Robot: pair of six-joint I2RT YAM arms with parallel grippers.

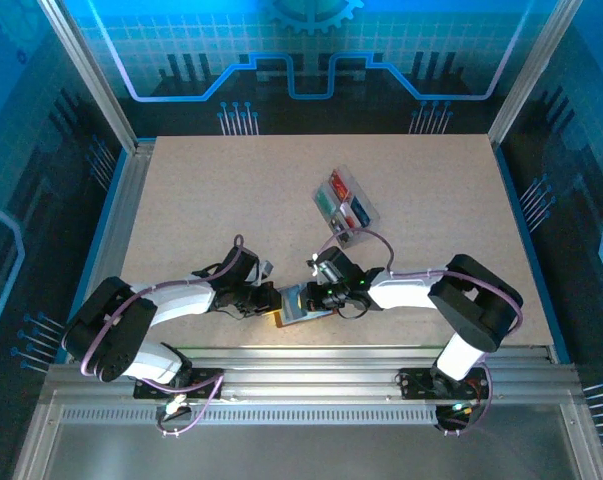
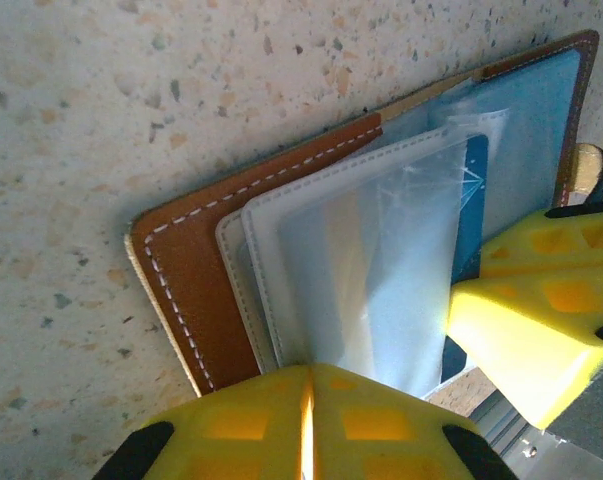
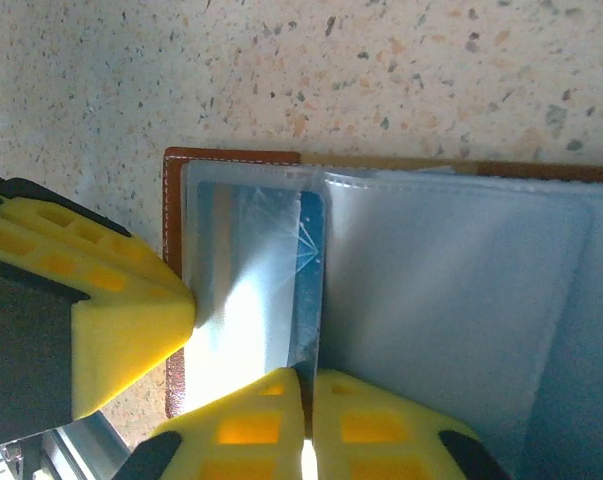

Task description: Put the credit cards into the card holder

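My left gripper (image 1: 260,299), at the card holder's (image 1: 294,306) 9 o'clock, is pinched nearly shut on its clear sleeve (image 2: 371,260). The holder lies open at the table's (image 1: 211,190) 6 o'clock edge. My right gripper (image 1: 319,296), at its 3 o'clock, is closed tight at the sleeved blue card (image 3: 276,260), grip unclear; other credit cards (image 1: 341,200) sit in the tray (image 1: 373,212) at 1 o'clock.

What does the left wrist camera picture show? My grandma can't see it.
An open brown card holder lies on a speckled table, with a blue card behind a clear sleeve. The yellow left gripper is nearly shut at the sleeves' bottom edge.
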